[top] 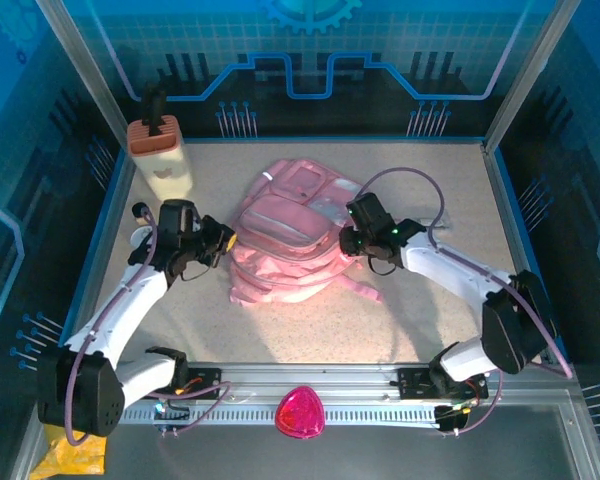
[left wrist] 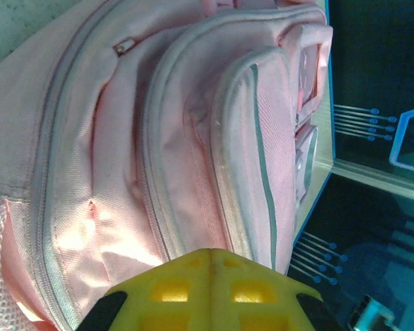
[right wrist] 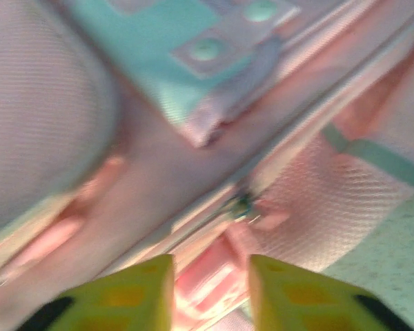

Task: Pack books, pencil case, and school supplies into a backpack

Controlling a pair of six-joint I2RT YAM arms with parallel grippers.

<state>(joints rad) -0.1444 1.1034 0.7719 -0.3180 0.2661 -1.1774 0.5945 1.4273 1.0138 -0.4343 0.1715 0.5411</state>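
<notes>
The pink backpack (top: 290, 230) lies flat in the middle of the table, front pockets up. My left gripper (top: 227, 240) sits at its left side. In the left wrist view its yellow fingertips (left wrist: 217, 258) are pressed together with nothing between them, just short of the backpack's zipped seams (left wrist: 152, 207). My right gripper (top: 346, 243) is at the backpack's right side. There its fingers stand apart (right wrist: 210, 265) over a zip pull (right wrist: 245, 203), and a blurred reddish piece with pale marks shows in the gap. The books, pencil case and school supplies are hidden.
A tall beige box with a reddish-pink top (top: 160, 150) stands at the back left. A small white round item (top: 140, 212) lies beside my left arm. A pink object (top: 300, 412) rests on the front rail. Blue walls ring the table.
</notes>
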